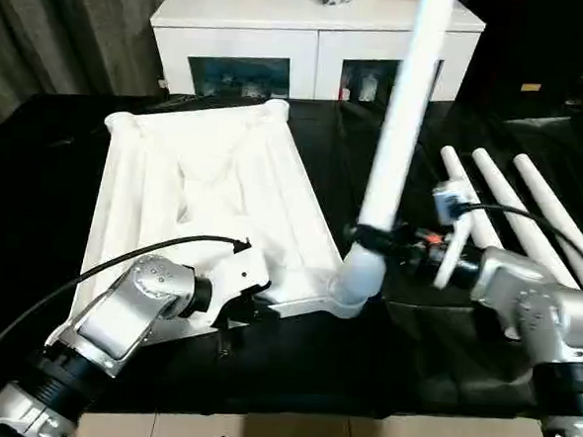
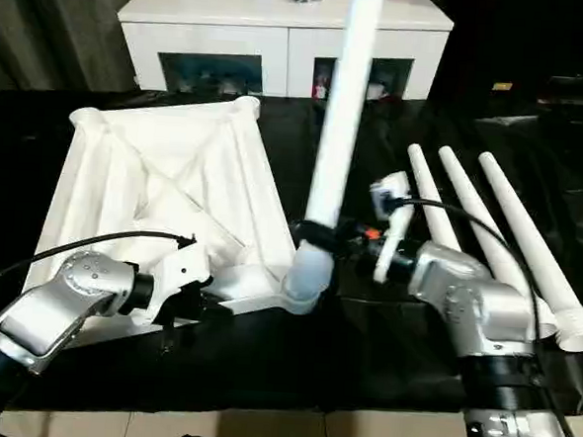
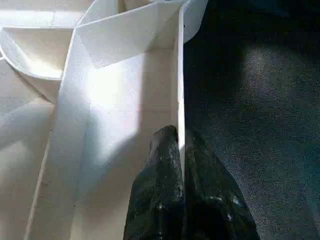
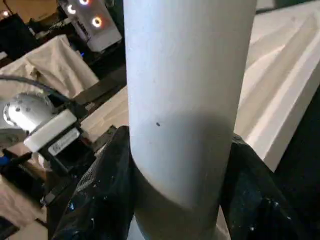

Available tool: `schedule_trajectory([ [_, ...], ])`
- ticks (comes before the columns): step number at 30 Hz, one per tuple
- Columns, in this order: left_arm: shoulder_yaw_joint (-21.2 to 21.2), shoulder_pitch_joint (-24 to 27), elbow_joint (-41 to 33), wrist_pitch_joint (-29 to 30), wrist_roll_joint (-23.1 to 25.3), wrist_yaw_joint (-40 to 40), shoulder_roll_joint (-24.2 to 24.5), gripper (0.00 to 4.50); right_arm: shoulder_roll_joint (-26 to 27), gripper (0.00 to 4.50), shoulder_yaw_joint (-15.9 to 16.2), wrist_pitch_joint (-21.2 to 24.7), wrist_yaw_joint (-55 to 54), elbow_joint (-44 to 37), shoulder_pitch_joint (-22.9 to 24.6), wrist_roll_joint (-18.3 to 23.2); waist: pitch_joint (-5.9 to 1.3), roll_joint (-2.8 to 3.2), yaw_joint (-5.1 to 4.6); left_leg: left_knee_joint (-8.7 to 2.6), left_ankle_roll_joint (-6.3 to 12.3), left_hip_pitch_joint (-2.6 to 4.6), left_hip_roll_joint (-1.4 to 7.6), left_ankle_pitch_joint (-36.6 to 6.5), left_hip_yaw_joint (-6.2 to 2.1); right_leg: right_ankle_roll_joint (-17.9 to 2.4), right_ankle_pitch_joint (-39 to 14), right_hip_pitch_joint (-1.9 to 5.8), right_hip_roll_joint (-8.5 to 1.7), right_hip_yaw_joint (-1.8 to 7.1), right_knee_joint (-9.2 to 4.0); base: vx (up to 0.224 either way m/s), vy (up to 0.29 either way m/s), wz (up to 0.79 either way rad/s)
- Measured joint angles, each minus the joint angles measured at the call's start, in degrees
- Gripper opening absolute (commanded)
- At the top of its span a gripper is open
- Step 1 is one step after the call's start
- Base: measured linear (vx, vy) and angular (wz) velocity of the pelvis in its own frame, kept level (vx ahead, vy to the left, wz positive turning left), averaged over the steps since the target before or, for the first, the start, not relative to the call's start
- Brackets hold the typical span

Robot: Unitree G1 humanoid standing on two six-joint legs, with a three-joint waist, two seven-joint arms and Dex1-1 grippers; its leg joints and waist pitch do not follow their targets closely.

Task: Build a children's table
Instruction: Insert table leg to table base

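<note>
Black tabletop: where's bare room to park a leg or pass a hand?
Free: the black cloth left of the table top, and the near strip before the upright leg. Crowded: the right side, where three loose legs lie.

All-white kids' table (image 1: 214, 194) and legs (image 1: 515, 207) are sitting on a black tabletop (image 1: 34, 223); pincer fingers (image 3: 165, 190) are looking black.

Home rm: white cabinet (image 1: 313, 27), curtains (image 1: 75, 27).
</note>
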Motion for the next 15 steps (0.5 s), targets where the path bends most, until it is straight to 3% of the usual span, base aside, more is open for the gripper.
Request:
schedule_trajectory([
  [7,0.0,0.0,-0.2,0.3,0.0,0.2,0.0,0.00,2.1,1.84,0.0,-1.0,-0.2,4.1,-0.1,-0.6,0.00,-0.01,0.07,0.00,0.00,-0.01,0.01,0.0,0.03,0.0,0.0,-0.02,0.00,0.02,0.00,0.000,0.000,0.00],
  [15,0.2,0.0,-0.2,0.6,0.0,-0.1,0.1,0.00,4.8,1.84,-1.1,-5.8,-2.4,8.1,-0.1,-2.4,-0.01,-0.07,-0.01,-0.01,0.00,-0.02,0.03,0.0,0.04,0.0,0.0,-0.06,0.00,0.01,0.00,0.000,0.000,0.00],
])
